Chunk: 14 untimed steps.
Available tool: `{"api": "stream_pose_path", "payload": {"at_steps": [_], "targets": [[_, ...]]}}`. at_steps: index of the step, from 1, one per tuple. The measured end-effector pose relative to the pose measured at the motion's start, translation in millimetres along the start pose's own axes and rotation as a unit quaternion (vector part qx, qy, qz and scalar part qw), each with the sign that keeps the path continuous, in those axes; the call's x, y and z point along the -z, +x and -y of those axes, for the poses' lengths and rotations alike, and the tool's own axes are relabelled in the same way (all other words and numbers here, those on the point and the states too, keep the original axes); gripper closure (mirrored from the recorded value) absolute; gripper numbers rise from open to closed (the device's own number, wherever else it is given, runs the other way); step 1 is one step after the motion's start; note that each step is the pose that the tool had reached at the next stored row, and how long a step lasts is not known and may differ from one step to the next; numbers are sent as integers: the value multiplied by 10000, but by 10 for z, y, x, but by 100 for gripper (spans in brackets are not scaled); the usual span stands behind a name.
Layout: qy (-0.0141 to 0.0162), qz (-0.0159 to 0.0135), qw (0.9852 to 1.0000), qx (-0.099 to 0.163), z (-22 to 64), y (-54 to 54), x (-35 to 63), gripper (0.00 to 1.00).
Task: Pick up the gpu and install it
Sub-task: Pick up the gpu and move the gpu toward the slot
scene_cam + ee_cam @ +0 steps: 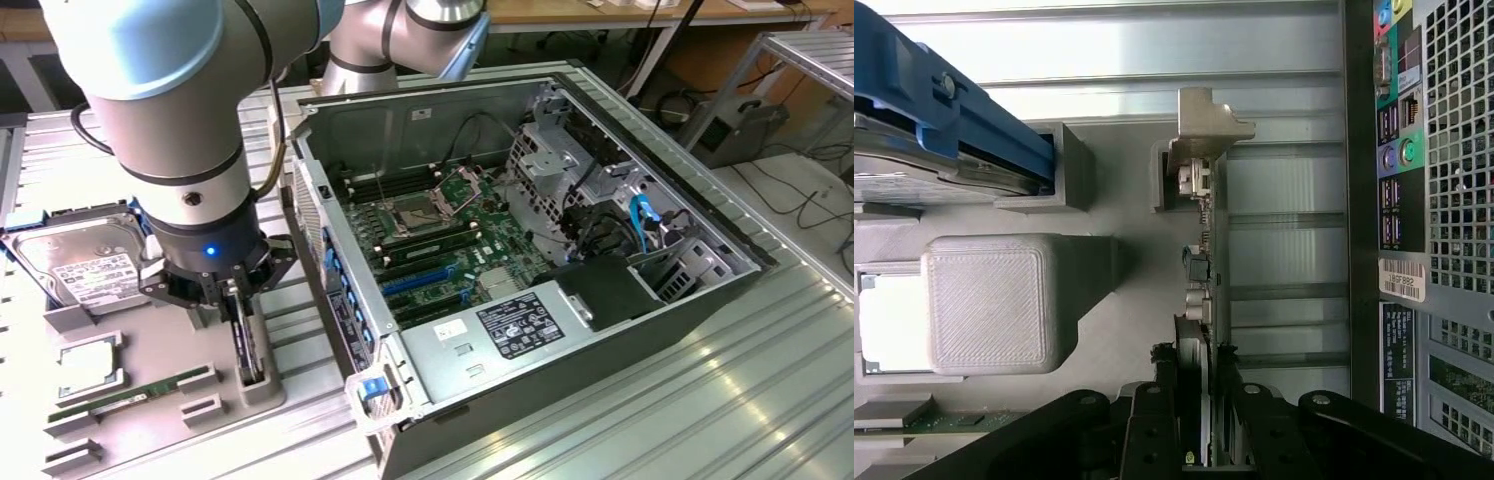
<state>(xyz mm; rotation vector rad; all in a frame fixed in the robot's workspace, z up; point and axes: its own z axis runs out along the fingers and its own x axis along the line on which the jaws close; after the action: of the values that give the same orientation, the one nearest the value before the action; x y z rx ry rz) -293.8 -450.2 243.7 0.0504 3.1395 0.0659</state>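
The gpu [248, 350] is a thin black card standing on edge in a slot of the grey parts tray [160, 350], on the exterior view's left of the open computer case [627, 300]. My gripper [238, 300] hangs straight down over it, one finger on each face of the card. In the wrist view the gpu [1204, 270] runs away from my gripper [1196, 400], ending in its silver bracket [1206, 120]. The black fingers [1154, 420] press against both sides of the card, which still sits in its holder.
On the tray lie a hard drive [80, 260], a processor [83, 368] and a green memory stick [134, 392]. The case lies on its side with the motherboard [441, 240] and blue slots [420, 280] exposed. Its rear port panel [1399, 150] stands close beside the gpu.
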Motion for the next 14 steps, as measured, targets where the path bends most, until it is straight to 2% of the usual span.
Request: {"api": "stream_pose_path", "payload": {"at_steps": [14], "targets": [[-2, -3, 9999, 112, -1, 0, 1, 74]]}}
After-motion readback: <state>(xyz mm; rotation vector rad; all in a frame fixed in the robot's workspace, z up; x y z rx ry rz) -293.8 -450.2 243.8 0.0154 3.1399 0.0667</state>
